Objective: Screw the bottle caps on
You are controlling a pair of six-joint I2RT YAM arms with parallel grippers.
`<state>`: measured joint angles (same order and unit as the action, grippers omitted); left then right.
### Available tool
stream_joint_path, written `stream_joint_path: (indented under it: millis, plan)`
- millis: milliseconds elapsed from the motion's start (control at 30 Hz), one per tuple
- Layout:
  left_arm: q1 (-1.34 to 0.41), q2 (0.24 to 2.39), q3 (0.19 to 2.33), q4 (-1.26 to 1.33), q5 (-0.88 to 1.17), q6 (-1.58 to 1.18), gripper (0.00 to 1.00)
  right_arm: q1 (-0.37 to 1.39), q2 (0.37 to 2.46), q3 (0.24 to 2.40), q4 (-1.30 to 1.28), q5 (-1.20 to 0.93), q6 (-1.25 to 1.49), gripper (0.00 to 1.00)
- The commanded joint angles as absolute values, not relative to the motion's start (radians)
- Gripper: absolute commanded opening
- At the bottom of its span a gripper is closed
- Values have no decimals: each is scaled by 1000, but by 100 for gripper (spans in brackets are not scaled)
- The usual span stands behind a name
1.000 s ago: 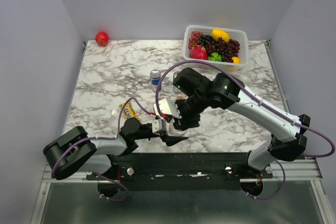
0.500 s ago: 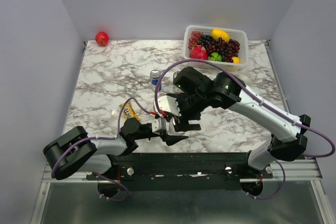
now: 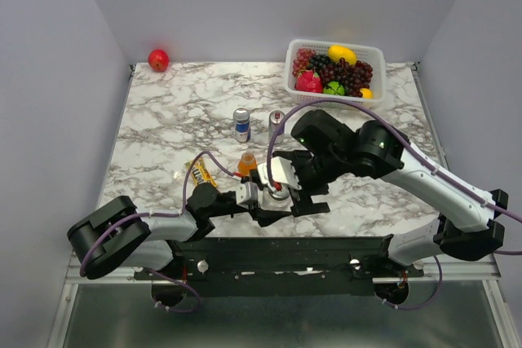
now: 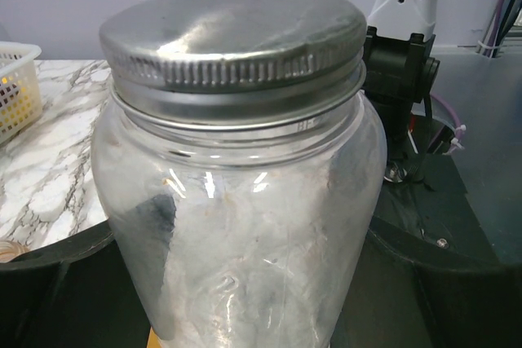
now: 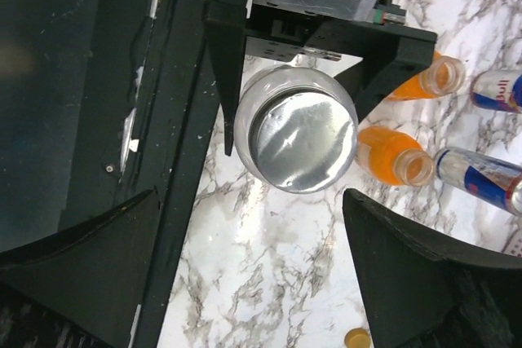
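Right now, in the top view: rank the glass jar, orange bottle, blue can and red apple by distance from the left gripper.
1. glass jar: held in the left gripper, at the near edge.
2. orange bottle: just behind, slightly left.
3. blue can: farther back, mid-table.
4. red apple: far back-left corner.

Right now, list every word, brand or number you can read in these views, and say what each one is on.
Only one word can be read with certainty.
On the drink can: red lettering, cut off by the picture's edge, reading "Bull".
On the glass jar: small raised marks just below the silver lid, too blurred to read.
On the yellow wrapper: print too small to read.
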<state>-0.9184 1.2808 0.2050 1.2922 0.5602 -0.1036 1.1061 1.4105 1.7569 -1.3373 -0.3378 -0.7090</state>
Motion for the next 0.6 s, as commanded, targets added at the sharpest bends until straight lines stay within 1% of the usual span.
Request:
stream_joint_path:
  millis: [0,300,567]
  plan:
    - [-919,1290,212,1319,568,-114,0,1108,1437,1730,-1333,-371,-718,100]
    - [-919,1295,213,1318,574,-127,0,1104,1468,1775,-1310,-336,-692,100]
    - [-920,1295,215,1313,580,-123,0,1104,1503,1810,-1278,-360,-683,100]
